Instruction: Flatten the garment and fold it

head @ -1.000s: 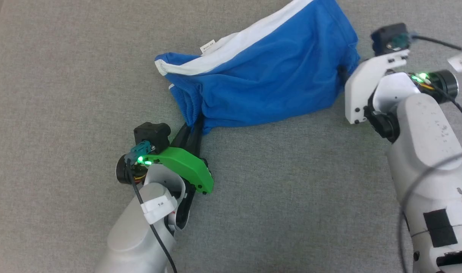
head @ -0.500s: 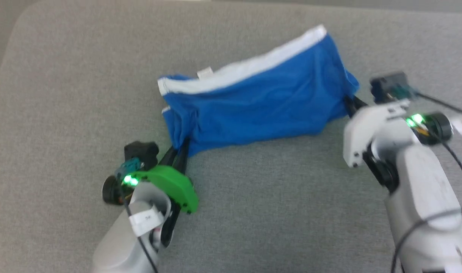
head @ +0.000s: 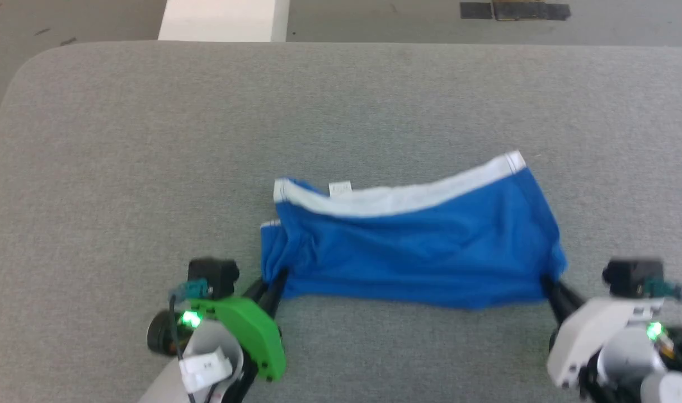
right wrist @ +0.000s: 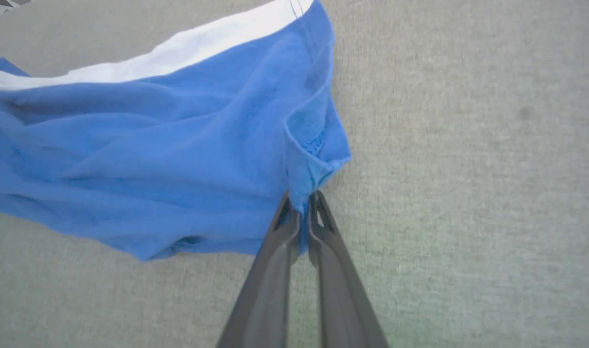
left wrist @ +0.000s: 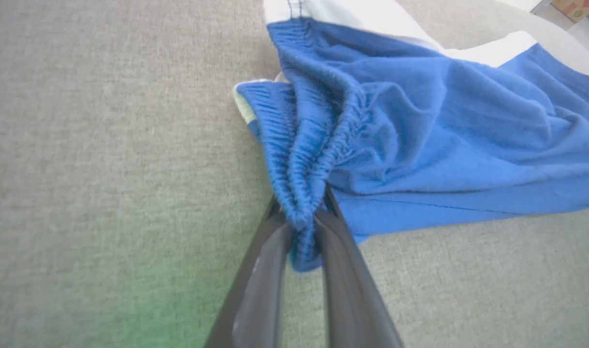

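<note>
The royal-blue garment (head: 419, 252) with its white edge band and small white label (head: 339, 188) is stretched between both grippers just above the grey padded surface (head: 341, 106). My left gripper (head: 274, 281) is shut on the gathered near-left corner of the garment (left wrist: 304, 212). My right gripper (head: 548, 285) is shut on the near-right corner of the garment (right wrist: 304, 193). The white band runs along the far edge, and the fabric between the two grips still shows wrinkles.
The grey surface has a rounded far-left corner (head: 33, 61). Beyond its far edge lies floor with a white block (head: 223, 19) and a dark strip (head: 514, 10).
The right gripper has shut on the garment's right corner. Both arms have drawn the garment toward me; the camera has also tilted, bringing the far edge into view.
</note>
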Available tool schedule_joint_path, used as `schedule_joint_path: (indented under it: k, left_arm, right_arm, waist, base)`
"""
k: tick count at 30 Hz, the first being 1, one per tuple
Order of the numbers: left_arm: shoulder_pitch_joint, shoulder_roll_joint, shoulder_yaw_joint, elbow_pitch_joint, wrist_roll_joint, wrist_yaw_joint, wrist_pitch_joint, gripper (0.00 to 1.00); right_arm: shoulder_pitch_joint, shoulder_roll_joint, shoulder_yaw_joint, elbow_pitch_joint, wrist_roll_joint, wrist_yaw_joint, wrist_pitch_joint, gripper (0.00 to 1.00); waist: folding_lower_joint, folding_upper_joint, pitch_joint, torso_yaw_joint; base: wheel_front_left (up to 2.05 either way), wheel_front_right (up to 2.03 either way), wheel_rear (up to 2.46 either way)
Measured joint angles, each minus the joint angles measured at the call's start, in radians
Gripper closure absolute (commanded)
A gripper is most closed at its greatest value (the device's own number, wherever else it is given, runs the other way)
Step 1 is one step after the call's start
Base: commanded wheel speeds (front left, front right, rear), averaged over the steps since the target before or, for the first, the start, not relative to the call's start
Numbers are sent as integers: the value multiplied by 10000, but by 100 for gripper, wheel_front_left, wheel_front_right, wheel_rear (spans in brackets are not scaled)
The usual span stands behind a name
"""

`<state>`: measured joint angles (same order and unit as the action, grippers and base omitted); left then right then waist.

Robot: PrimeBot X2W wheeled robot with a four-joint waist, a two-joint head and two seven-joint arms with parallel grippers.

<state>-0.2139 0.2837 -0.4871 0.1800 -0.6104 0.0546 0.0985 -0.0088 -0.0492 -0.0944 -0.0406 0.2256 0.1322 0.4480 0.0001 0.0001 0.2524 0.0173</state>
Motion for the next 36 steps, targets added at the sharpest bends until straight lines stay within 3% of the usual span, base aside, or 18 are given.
schedule_joint_path:
  k: [4,6,7,15,22,27,36]
  left_arm:
    - [555,215,-50,-418,-238,98,403,100]
    - [753,228,-31,-558,-458,150,510,27]
    - [867,236,-15,-627,-529,188,546,0]
    - [1801,351,514,-1256,-754,552,-196,0]
    - [1613,539,869,-1181,305,598,-2491,0]
    - [711,462,1202,-556,1009,428,-3475,0]
    - [-186,-453,2752,-527,2339,-199,-3553,0]
  right_arm:
    - [571,6,52,242,290,0,4,100]
    - [615,4,84,414,295,0,-92,23]
    - [616,4,82,481,345,0,-173,0]
    - [655,-8,-439,414,81,0,-1551,0]
    - [435,-8,-642,384,-389,0,-2805,0]
    - [-107,-4,-644,938,-754,0,-3078,0]
    - [-1131,-4,-633,2274,-765,0,-2474,0]
  waist:
    - [0,0,-13,-135]
    - [0,0,-70,-162]
    - [0,0,-115,-172]
    - [0,0,-743,-93]
    - [-1,0,-945,134]
    - [0,0,-886,222]
    - [0,0,-592,263]
  base:
    - [0,0,0]
    - [0,0,0]
    - [0,0,0]
    - [0,0,0]
    - [0,0,0]
    - [0,0,0]
    - [0,0,0]
